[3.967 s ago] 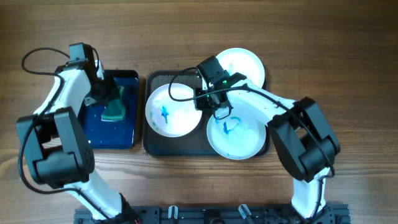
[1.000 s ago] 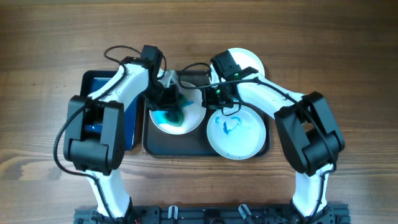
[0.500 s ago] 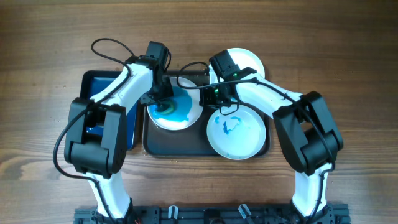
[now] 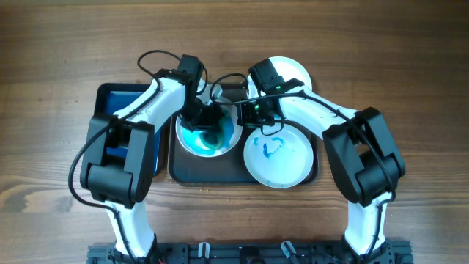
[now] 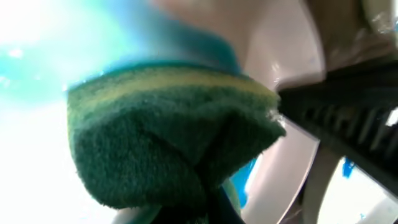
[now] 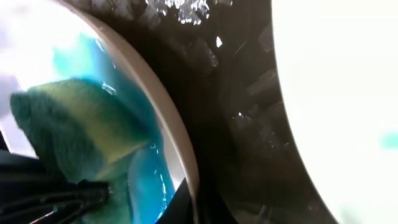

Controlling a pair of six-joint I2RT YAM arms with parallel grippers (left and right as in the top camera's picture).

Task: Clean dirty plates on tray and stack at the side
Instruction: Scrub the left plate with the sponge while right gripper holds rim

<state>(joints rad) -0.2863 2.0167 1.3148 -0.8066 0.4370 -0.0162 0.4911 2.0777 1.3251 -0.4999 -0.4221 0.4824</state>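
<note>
A dark tray [image 4: 192,169] holds two white plates. The left plate [image 4: 189,144] is smeared with blue. My left gripper [image 4: 209,123] is shut on a green and yellow sponge [image 4: 211,132] and presses it onto this plate; the sponge fills the left wrist view [image 5: 168,137]. My right gripper [image 4: 245,116] is shut on the left plate's right rim [image 6: 180,155], one finger inside and one outside. The right plate [image 4: 293,165] has a blue mark [image 4: 270,147]. A clean white plate [image 4: 293,72] lies over the tray's back right edge.
A blue basin [image 4: 117,99] stands left of the tray. The wooden table [image 4: 410,88] lies around both. Cables loop over the back of the tray.
My left gripper has carried the sponge from the basin onto the left plate and rubs it, now further right. The blue has spread over the plate. My right gripper holds still.
</note>
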